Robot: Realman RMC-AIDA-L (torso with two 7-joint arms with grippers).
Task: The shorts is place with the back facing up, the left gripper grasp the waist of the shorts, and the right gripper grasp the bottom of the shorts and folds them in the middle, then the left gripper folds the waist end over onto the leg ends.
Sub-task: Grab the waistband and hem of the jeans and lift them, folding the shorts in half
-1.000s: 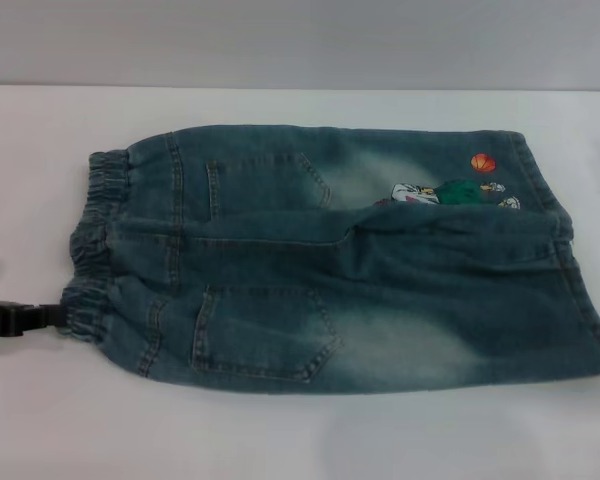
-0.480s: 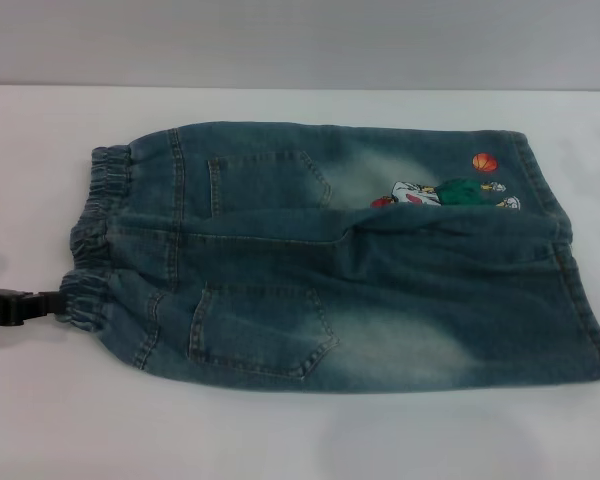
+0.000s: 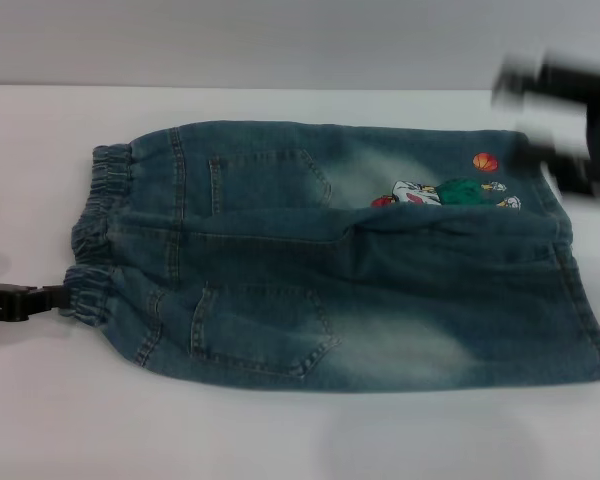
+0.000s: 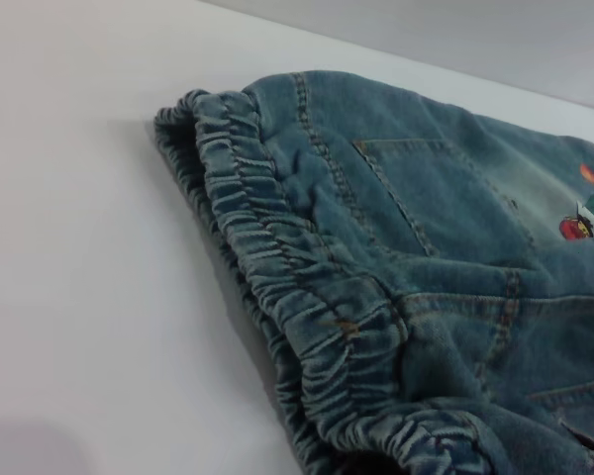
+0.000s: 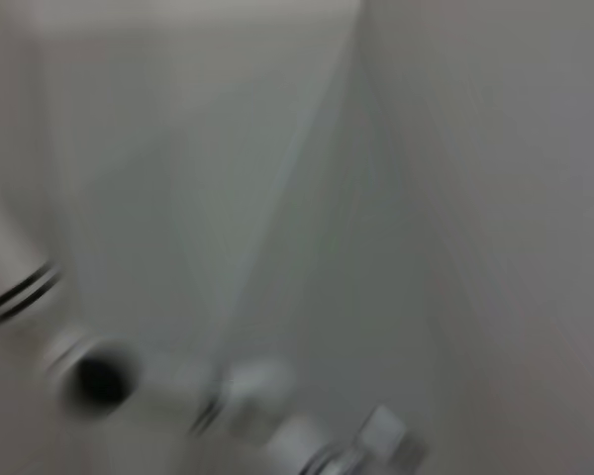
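We see the shorts (image 3: 350, 260), faded blue denim with paler worn patches, lying flat on the white matte table (image 3: 280, 430) with the back side up. The garment lies across the table in the head view: the waist (image 3: 98, 235), a gathered and ruffled elastic band, forms the narrower end at the left, and the leg ends (image 3: 570, 270), two straight stitched hems, lie at the right. Two stitched back pockets show, the far pocket (image 3: 265, 180) and the near pocket (image 3: 265, 335). The near leg overlaps the far one along a raised fold through the middle. A small cartoon patch (image 3: 450, 193) with an orange basketball (image 3: 485, 162) sits on the far leg close to its hem.

The left gripper (image 3: 52, 298), a black two-finger claw, lies low at the near corner of the waist, its tip touching the ruffled band. Its fingers are closed on the cloth. The left wrist view shows the waist (image 4: 307, 297) close up, with dense elastic pleats and orange topstitching.

The right gripper (image 3: 570, 130), black and heavily blurred, hangs above the far right corner of the shorts, near the far hem. Its fingers are partly open. The right wrist view is blurred and shows pale surfaces and a white robot arm with black bands
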